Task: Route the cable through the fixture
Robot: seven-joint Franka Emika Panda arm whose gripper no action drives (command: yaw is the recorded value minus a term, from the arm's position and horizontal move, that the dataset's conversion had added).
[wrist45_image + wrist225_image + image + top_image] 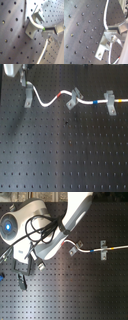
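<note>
Gripper (25, 83) pinches the cable (50, 100) above the first exterior view's leftmost metal clip (29, 98), its fingers closed on it, while the white cord runs through the middle clip (73, 99) and the rightmost clip (110, 103) on the black perforated board (60, 154).

I see white cable (50, 102) with red, blue, yellow bands; grey metal clips (73, 99); black board (60, 154) dotted with regular holes; white arm (55, 227)
</note>
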